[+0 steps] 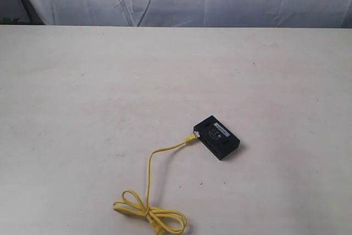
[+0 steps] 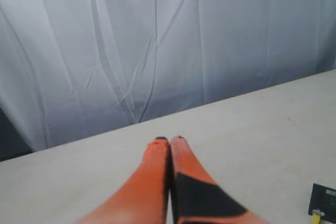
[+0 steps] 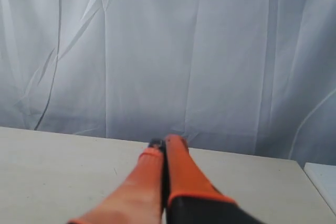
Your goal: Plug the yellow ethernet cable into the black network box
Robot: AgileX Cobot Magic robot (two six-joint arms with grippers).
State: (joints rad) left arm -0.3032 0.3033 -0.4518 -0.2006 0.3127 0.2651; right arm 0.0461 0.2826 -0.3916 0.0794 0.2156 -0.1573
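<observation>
Well, my left gripper is closed, its two orange fingers pressed flat together with nothing between them, poised above the pale table and pointing toward the white curtain. Off to the side of that gripper, clear of its fingers and touching neither, the black network box lies flat on the table. The yellow ethernet cable lies on the table too, held by neither of my grippers. Its far end is gathered into a knotted loop, apart from the box. From there the cord runs up and across to a plug that meets the box's long side. I cannot tell whether that plug is fully seated. My right gripper is closed as well, orange fingers shut on nothing, above bare table and facing the same curtain.
</observation>
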